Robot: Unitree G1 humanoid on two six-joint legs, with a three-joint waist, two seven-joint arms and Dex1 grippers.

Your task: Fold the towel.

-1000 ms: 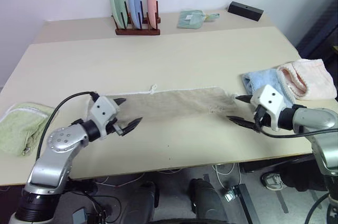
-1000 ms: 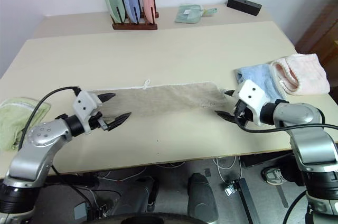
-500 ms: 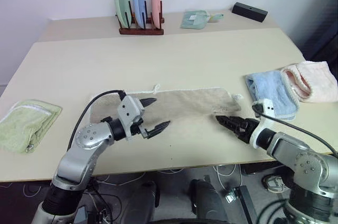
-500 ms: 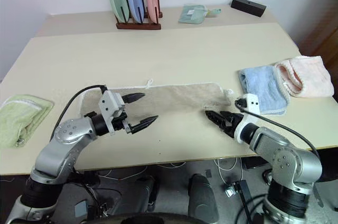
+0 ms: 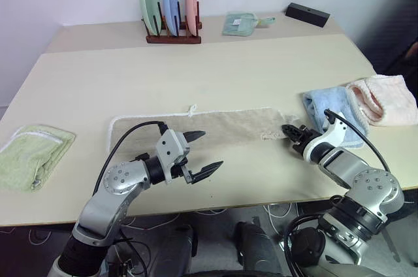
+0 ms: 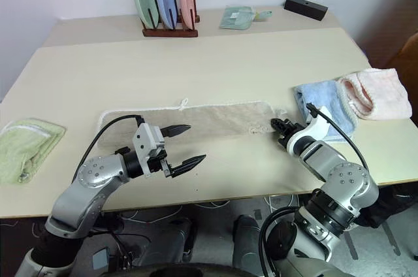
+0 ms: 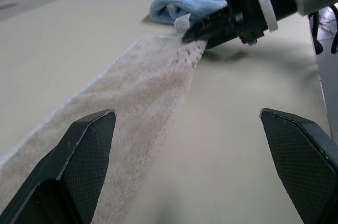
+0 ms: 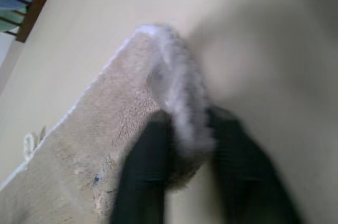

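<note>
The right gripper [image 5: 292, 134] is at the right end of the towel [image 5: 215, 127], and its two black fingers are pressed together on the towel's edge; in the right wrist view the white corded edging sits pinched between the fingers [image 8: 141, 171]. The left gripper [image 5: 201, 154] is above the front part of the towel's left half, with its fingers spread wide and nothing between them. It points toward the right gripper, which the left wrist view also shows at the far end of the cloth.

The towel lies flat as a long strip on the table [image 5: 248, 68], near the front edge, with its small white loop [image 5: 191, 108] on the far long side. Just beside its right end there is a light blue folded towel [image 5: 330, 110], and a pink one [image 5: 385, 97] touches that. A pale green folded towel [image 5: 29, 156] lies well apart at the left. At the far side stand a rack with three plates [image 5: 168, 12], a small green dustpan [image 5: 240, 23] and a black box [image 5: 307, 14].
</note>
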